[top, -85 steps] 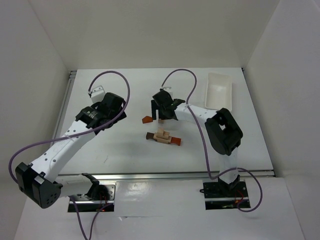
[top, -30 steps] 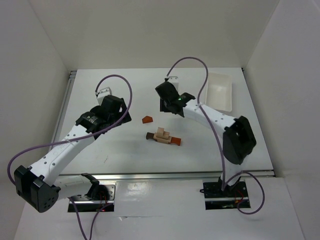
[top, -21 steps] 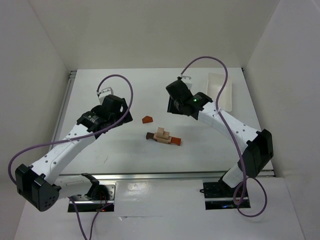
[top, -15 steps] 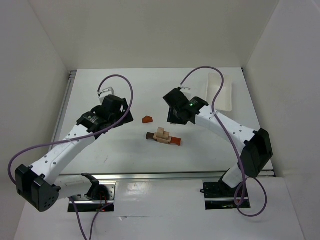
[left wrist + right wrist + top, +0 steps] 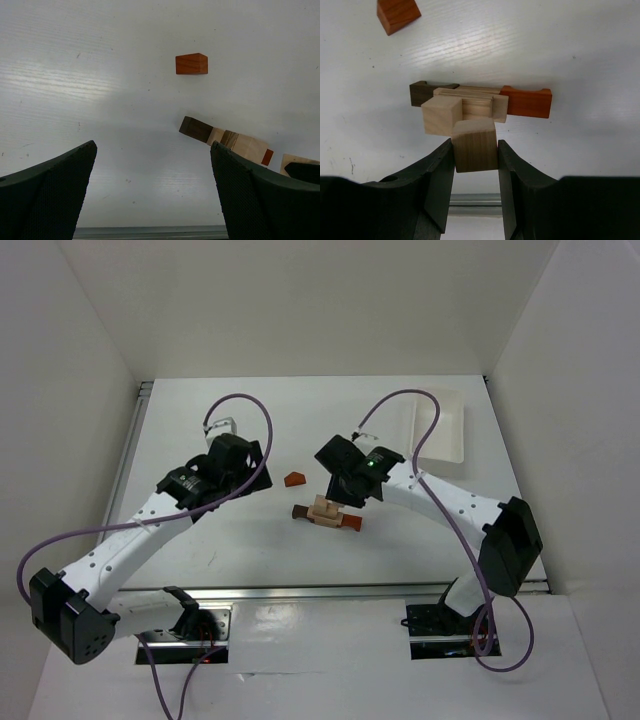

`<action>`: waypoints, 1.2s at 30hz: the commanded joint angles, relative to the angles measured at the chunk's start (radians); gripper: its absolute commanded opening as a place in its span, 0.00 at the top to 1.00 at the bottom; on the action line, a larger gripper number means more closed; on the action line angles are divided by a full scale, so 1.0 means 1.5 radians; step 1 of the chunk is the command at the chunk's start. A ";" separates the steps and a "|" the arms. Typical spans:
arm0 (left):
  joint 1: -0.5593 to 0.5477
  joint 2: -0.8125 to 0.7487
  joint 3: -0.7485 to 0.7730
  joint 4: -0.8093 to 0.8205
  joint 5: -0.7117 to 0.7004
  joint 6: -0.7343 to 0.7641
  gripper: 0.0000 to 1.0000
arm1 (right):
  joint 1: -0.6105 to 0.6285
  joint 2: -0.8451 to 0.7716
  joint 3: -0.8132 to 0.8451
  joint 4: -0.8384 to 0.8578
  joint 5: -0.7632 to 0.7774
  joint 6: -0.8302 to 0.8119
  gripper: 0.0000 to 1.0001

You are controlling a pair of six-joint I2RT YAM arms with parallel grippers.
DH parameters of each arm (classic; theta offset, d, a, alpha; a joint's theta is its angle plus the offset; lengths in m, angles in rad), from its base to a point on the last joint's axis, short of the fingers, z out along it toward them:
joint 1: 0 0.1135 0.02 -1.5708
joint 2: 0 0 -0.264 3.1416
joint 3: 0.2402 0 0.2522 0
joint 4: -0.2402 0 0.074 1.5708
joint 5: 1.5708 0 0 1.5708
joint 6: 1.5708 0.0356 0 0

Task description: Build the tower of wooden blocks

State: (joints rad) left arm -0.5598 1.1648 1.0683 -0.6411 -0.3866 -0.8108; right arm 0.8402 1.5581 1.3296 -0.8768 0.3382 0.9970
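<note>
The wood block tower (image 5: 325, 513) lies mid-table as a low stack: a dark brown bar (image 5: 422, 92) and a reddish-orange bar (image 5: 527, 102) end to end, with tan pieces on them and a tan cube (image 5: 441, 115) on top. My right gripper (image 5: 475, 152) is shut on a tan wooden block (image 5: 475, 145) and holds it just to the right of the cube, above the stack. From above, the right gripper (image 5: 340, 495) hangs over the tower. A reddish-orange wedge (image 5: 294, 480) lies alone behind and to the left of the tower. To the wedge's left, my left gripper (image 5: 252, 468) is open and holds nothing.
A white plastic tray (image 5: 443, 430) stands at the back right. White walls close the table on three sides, and a metal rail (image 5: 330, 590) runs along the near edge. In the left wrist view the wedge (image 5: 191, 64) and the tower's dark end (image 5: 196, 128) lie ahead of the fingers.
My right arm has moved up and a little forward over the tower, carrying the tan block. My left gripper has drifted slightly right towards the wedge.
</note>
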 commanded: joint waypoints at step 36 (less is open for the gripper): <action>-0.003 -0.013 -0.014 0.045 0.022 0.030 0.00 | 0.019 0.050 -0.031 0.052 0.065 0.102 0.51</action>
State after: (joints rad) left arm -0.5598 1.1610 1.0538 -0.6048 -0.3603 -0.7845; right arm 0.8589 1.6348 1.2446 -0.8341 0.3897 1.1328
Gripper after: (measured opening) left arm 1.001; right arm 0.489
